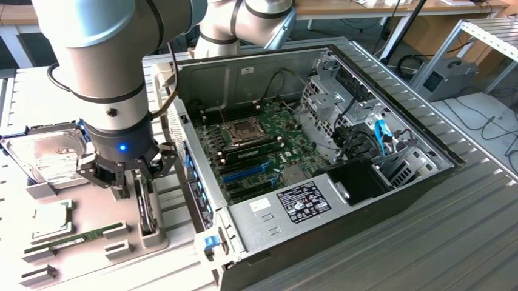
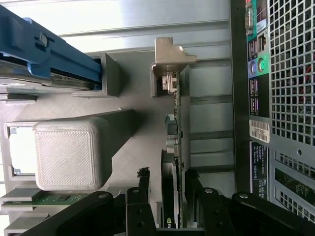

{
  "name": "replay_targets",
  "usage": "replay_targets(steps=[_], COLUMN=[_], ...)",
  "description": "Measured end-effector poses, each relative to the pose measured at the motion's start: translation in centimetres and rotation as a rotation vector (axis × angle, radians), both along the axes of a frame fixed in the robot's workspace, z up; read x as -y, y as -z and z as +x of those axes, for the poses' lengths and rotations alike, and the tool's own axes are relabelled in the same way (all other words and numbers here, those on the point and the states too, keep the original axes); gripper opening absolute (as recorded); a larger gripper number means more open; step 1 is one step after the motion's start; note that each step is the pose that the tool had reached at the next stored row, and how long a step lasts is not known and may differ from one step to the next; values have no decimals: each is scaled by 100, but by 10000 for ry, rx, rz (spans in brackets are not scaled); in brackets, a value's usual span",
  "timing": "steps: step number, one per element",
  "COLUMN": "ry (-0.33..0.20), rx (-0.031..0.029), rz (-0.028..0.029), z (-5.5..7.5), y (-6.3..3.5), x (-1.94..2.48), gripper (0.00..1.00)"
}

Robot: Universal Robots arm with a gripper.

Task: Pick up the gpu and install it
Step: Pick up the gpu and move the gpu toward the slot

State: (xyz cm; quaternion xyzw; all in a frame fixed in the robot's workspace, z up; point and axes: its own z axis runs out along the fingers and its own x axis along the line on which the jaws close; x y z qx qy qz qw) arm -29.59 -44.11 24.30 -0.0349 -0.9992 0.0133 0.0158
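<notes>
A: Tool (image 1: 139, 177) is spread and straddles the gpu (image 1: 147, 209), which stands on edge in the grey holder (image 1: 158, 236) just beside the case (image 1: 389, 200). Nothing pinched.

B: Advise: square the tool to the gpu, grip its flat faces, clear of the bracket (image 2: 172, 51). Caveat: the gpu's lower edge is hidden in the holder; contact is hard to judge.
</notes>
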Motion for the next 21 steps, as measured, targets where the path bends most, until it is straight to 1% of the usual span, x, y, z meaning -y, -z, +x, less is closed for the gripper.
replay_targets(steps=[3,4,5,6,7,14,21], ry=[-4,-5,-7,-8,-9,-22,-22], rx=[0,1,1,1,1,1,0], rz=[1,1,1,1,1,1,-14], z=[0,0,0,0,0,0,0], y=[0,0,0,0,0,1,-15], x=[0,0,0,0,0,0,0], gripper=[40,34,34,27,26,26,26])
